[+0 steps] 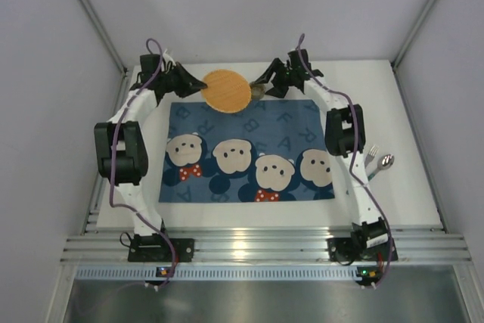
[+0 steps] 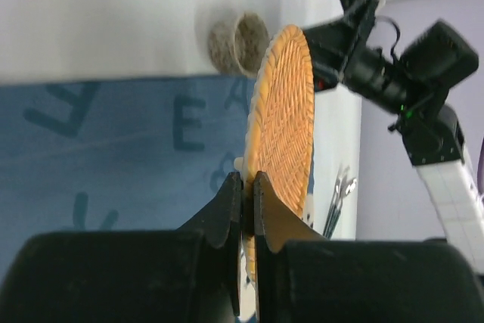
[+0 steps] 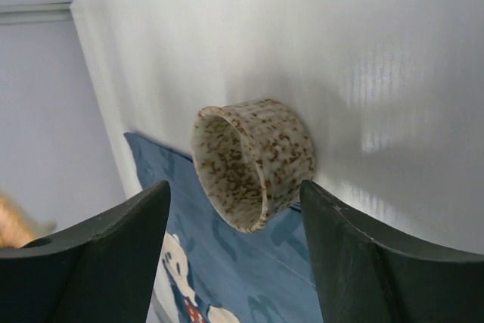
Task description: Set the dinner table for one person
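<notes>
The left hand [image 2: 247, 179] pinches the rim of the orange woven plate [image 2: 283, 126], whose near edge is hidden behind the fingers [image 2: 219, 221]. The right hand [image 3: 234, 187] stands wide before the speckled cup [image 3: 253, 160], not touching it; from above the cup is partly hidden. Both arms reach to the far side of the white desk [image 1: 408, 179], past the blue bear mat [image 1: 249, 153].

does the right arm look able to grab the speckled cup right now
Probably yes: the right gripper is open, the cup straight ahead between its fingers, nothing in the way. The plate in the left gripper hangs close beside.
</notes>
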Motion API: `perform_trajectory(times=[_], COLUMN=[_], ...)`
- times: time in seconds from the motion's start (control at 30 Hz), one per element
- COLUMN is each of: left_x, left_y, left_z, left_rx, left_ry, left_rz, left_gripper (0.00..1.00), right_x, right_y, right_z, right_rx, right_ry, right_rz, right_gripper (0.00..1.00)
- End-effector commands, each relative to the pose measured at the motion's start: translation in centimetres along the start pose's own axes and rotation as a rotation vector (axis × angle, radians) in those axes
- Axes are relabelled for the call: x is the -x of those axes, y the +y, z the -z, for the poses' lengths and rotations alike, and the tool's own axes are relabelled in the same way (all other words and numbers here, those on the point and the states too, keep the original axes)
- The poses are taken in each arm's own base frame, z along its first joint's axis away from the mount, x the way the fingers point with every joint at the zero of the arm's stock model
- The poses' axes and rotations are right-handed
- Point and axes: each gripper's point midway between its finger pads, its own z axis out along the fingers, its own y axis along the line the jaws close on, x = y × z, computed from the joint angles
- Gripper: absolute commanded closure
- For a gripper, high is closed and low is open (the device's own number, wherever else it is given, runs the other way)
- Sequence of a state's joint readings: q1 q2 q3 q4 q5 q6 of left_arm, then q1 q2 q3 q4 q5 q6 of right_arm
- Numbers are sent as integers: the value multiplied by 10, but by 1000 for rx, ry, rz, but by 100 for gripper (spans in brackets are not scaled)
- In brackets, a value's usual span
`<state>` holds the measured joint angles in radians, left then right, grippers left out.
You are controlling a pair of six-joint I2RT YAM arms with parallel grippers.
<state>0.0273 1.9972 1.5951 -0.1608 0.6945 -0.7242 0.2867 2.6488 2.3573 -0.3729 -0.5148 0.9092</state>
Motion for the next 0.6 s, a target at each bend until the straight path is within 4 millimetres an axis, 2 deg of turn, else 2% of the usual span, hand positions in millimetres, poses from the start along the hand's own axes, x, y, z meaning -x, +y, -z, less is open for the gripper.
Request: perform_trajectory(times=[0.0, 0.03, 0.07, 0.1, 0.13, 0.17, 0.2, 0.27, 0.37, 0.5, 0.57], left_x=[-48, -57, -86, -99, -120, -137, -147, -178, -196, -203, -212], left_y=[-2, 0, -3, -1, -5, 2, 2, 2, 7, 24, 35], left_z=[10, 11, 4, 0, -7, -11, -15, -24, -29, -31, -31], left_rx=[-59, -69, -84, -89, -95, -83, -89, -105, -104, -49, -22], left_ry=[122, 145, 214, 242, 289, 321, 339, 403, 448, 480, 511], left_rz=[-55, -53, -53, -76, -90, -88, -91, -80, -92, -92, -80], left_gripper=[100, 100, 100, 100, 100, 100, 100, 100, 100, 98, 69], right_x=[8, 10, 12, 11, 15, 16, 18, 17, 12, 6, 5], right_y=[3, -2, 1, -5, -6, -3, -10, -10, -18, -21, -17], right_z=[6, 6, 9, 11, 14, 16, 21, 25, 27, 23, 21], right_rx=[-47, -72, -80, -115, -148, -165, -215, -250, -306, -336, -335], right_ry=[-46, -58, -68, -62, -89, -99, -113, -122, -122, -121, -124], right_rz=[55, 64, 97, 101, 121, 153, 155, 185, 200, 221, 237], right_gripper=[31, 32, 35, 38, 39, 41, 43, 48, 57, 59, 61])
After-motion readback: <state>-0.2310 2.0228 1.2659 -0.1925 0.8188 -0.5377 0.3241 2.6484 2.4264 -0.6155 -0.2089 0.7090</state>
